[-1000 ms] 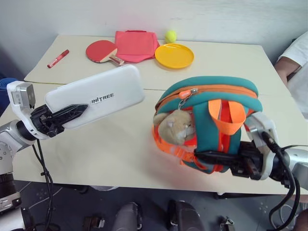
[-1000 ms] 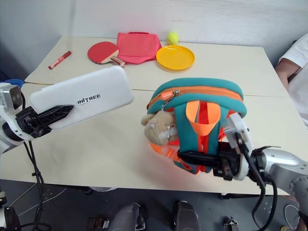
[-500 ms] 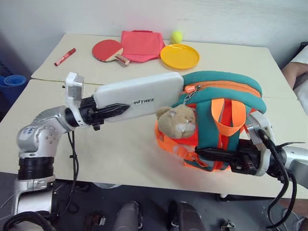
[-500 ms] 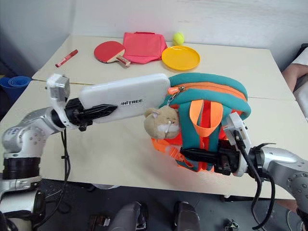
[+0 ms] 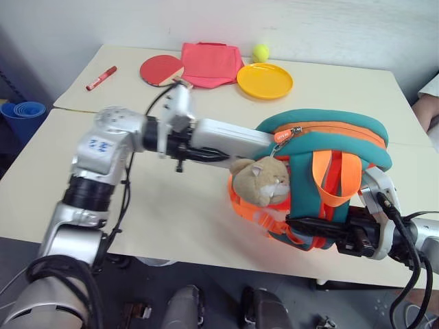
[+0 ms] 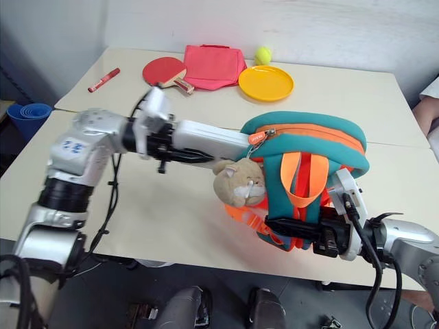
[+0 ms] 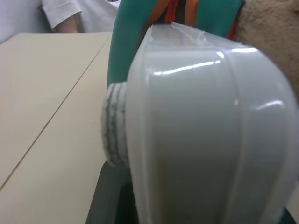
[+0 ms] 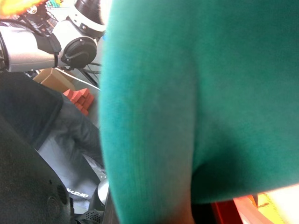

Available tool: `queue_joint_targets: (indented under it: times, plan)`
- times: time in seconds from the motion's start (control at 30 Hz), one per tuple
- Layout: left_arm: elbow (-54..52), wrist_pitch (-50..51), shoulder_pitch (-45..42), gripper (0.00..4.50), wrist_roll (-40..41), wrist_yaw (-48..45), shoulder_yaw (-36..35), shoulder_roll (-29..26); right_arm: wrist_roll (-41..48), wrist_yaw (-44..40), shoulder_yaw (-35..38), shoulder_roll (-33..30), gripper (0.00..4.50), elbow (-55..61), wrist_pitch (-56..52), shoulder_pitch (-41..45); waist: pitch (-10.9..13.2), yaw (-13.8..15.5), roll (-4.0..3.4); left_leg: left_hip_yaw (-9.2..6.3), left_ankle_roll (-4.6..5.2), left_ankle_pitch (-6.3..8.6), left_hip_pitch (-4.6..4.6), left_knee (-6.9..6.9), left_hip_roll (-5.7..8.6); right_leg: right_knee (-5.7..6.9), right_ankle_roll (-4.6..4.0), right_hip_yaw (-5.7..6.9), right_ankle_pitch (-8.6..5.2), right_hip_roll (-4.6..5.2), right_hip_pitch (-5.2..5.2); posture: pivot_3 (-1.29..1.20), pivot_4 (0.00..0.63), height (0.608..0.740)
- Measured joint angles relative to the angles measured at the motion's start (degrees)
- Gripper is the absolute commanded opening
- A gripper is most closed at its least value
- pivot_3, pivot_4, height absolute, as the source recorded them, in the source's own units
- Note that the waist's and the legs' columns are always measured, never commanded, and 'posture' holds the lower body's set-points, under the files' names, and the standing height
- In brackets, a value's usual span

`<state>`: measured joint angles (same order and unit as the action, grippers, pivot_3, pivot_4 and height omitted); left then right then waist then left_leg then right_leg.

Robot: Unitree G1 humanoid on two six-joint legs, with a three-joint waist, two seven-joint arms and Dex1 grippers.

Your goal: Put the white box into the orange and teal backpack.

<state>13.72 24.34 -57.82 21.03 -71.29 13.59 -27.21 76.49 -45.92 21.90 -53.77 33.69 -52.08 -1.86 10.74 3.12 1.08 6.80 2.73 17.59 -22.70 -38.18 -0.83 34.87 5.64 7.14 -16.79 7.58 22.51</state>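
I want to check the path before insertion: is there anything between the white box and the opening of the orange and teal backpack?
Nothing visible blocks it. The white box, held by the left gripper, already has its far end at the orange and teal backpack, just above the plush charm.

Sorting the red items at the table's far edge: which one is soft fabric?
The pink-red flat pouch, lying between the table tennis paddle and the yellow plate; the red marker is a thin stick.
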Motion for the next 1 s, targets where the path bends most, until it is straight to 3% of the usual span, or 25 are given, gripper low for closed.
queue_joint_targets:
  times: [0.1,0.23,0.43,0.73,0.83,0.93,1.0]
  plan:
    - [6.20,-5.00,-2.16,1.21,-5.46,4.60,4.13,10.23,-0.93,0.58,0.00,0.47,0.01,0.09,0.98,0.23,0.00,0.05,0.00,-0.07,0.18,-0.06,-0.35,-0.12,0.11,-0.15,0.22,0.15,0.13,-0.04,0.13,0.00,0.150,0.740]
    - [11.89,-6.46,-1.99,2.43,-5.31,6.71,2.56,15.31,-2.46,1.78,-1.11,1.85,0.00,0.54,2.14,0.50,0.00,-0.93,0.00,-0.06,0.22,-0.07,-0.37,-0.19,0.08,-0.14,0.29,0.40,0.18,0.03,0.16,0.00,0.150,0.740]
    - [11.88,-7.33,2.13,4.11,-1.70,3.92,-2.94,14.96,-3.44,4.32,-1.70,3.07,0.00,1.92,2.77,0.52,0.00,-1.66,-0.01,-0.25,0.18,-0.13,-0.38,-0.40,0.02,-0.12,0.26,0.36,0.19,0.20,0.12,0.00,0.150,0.740]
    - [11.84,-14.04,5.44,4.11,0.36,-10.45,-8.58,0.63,-3.79,7.30,-3.13,4.43,0.00,2.29,3.36,1.10,0.00,-1.81,-0.03,-0.24,0.13,-0.12,-0.40,-0.42,-0.01,0.00,0.22,0.37,0.20,0.13,0.13,0.00,0.150,0.740]
    - [6.96,-13.03,9.66,4.11,1.88,-12.40,-10.01,-2.67,-3.79,7.70,-3.64,4.60,0.00,2.22,3.42,2.17,0.00,-1.67,-0.03,-0.38,0.19,-0.05,-0.52,-0.61,0.01,-0.02,0.22,0.33,0.20,0.22,0.07,0.00,0.150,0.740]
    - [-1.69,-9.35,13.91,4.11,4.93,-11.92,-10.98,-3.26,-4.11,7.76,-3.89,4.94,0.00,2.01,3.47,2.95,0.01,-1.62,-0.04,-0.50,0.21,-0.03,-0.56,-0.71,0.03,-0.05,0.22,0.37,0.20,0.31,-0.01,0.00,0.150,0.740]
    - [-7.63,-6.48,15.68,4.11,7.14,-7.22,-12.01,-0.33,-4.80,7.47,-4.15,4.95,0.00,1.75,3.48,3.14,0.01,-1.47,-0.04,-0.62,0.23,-0.02,-0.57,-0.78,0.05,-0.06,0.23,0.42,0.21,0.35,-0.09,0.00,0.150,0.740]
